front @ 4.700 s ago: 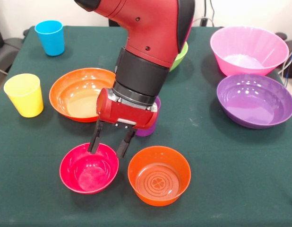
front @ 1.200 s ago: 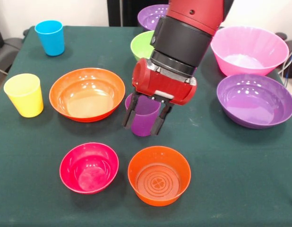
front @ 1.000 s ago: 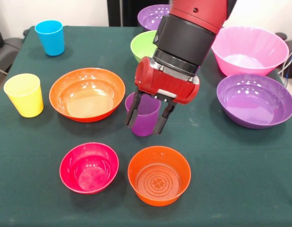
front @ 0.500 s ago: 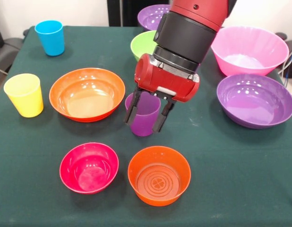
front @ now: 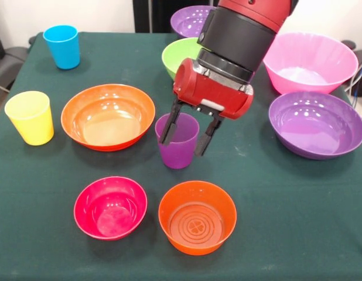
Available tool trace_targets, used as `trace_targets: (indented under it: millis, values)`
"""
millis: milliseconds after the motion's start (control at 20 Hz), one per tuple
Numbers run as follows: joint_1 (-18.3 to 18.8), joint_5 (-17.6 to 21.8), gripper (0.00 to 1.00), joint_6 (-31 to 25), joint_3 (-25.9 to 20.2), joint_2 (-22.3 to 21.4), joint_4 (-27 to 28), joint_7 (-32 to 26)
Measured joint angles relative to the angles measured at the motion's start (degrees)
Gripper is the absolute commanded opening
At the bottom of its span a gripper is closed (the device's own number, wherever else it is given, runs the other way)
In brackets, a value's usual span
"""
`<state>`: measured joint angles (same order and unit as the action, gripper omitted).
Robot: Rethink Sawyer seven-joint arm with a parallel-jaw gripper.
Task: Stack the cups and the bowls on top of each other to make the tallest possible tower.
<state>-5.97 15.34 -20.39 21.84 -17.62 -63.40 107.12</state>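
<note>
My gripper [front: 182, 146] hangs open over the purple cup [front: 176, 159], which stands upright mid-table. One finger is at the cup's left rim, the other just off its right side, and neither grips it. In front of the cup sit the small red bowl [front: 111, 207] and the small orange bowl [front: 197, 216]. The wide orange bowl [front: 108, 116] lies left of the cup. A yellow cup [front: 30, 117] and a blue cup [front: 62, 45] stand further left. No two pieces are stacked.
The lime green bowl [front: 176, 55] and a purple bowl [front: 190, 17] sit behind the arm and are partly hidden by it. On the right are the big pink bowl [front: 308, 61] and another purple bowl [front: 316, 124]. A dark green cloth [front: 286, 222] covers the table.
The gripper left the red bowl and came to the purple cup. In the last second it rose a little and drifted right, staying open. The cup has not moved.
</note>
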Motion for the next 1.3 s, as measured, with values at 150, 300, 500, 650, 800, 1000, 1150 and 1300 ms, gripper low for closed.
trace_targets:
  millis: [150,300,500,650,800,1000,1150,1300]
  values:
    - [-0.6,-0.6,1.0,0.0,0.6,0.0,-0.2,0.0]
    - [-1.1,-1.3,1.0,0.0,1.0,0.0,-0.4,0.0]
    - [-1.5,-2.0,1.0,0.0,1.6,0.0,-0.7,0.0]
    - [-1.4,-2.6,1.0,0.0,1.8,0.0,-1.0,0.0]
    - [-1.4,-3.3,1.0,0.0,1.9,0.0,-1.5,0.0]
    - [-1.4,-4.2,1.0,0.0,2.0,0.1,-2.0,0.0]
    - [-1.5,-5.0,1.0,0.0,2.2,0.2,-2.7,0.0]
    - [-1.6,-5.7,1.0,0.0,2.5,0.3,-3.6,0.5]
